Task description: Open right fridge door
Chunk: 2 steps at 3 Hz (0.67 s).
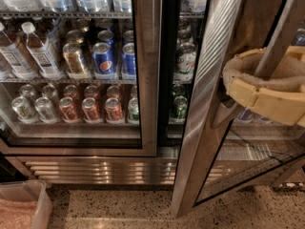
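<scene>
Speckled floor (119,209), right fridge door (205,104) ajar, fingers (267,101) at far right wrapped around its handle (274,56)

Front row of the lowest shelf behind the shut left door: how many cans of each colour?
Silver cans: 2
Red cans: 3
Green cans: 1
Total: 6
The tool is at the right, by the open right fridge door.
</scene>
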Available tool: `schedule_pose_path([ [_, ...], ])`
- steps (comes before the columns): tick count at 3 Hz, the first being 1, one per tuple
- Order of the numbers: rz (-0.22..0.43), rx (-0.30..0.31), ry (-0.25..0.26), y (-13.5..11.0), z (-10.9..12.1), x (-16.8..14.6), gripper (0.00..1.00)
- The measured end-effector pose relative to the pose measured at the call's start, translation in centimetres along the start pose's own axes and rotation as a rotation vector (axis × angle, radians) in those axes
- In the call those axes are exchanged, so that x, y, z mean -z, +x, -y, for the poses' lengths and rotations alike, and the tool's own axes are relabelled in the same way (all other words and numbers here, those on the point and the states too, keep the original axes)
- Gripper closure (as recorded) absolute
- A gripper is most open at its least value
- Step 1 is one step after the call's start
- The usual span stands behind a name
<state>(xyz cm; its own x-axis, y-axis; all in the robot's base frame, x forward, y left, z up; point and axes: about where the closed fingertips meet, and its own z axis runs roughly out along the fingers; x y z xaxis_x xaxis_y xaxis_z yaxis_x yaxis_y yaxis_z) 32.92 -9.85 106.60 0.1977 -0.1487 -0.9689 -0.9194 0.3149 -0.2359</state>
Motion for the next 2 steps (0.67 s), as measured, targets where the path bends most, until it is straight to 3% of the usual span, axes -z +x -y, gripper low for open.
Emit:
schedule_pose_path([
  [1,-0.003,0.009,0.04,-0.24,-0.55,0.51,0.58],
  [2,-0.003,0.009,0.04,-0.2,-0.47,0.77,0.35],
])
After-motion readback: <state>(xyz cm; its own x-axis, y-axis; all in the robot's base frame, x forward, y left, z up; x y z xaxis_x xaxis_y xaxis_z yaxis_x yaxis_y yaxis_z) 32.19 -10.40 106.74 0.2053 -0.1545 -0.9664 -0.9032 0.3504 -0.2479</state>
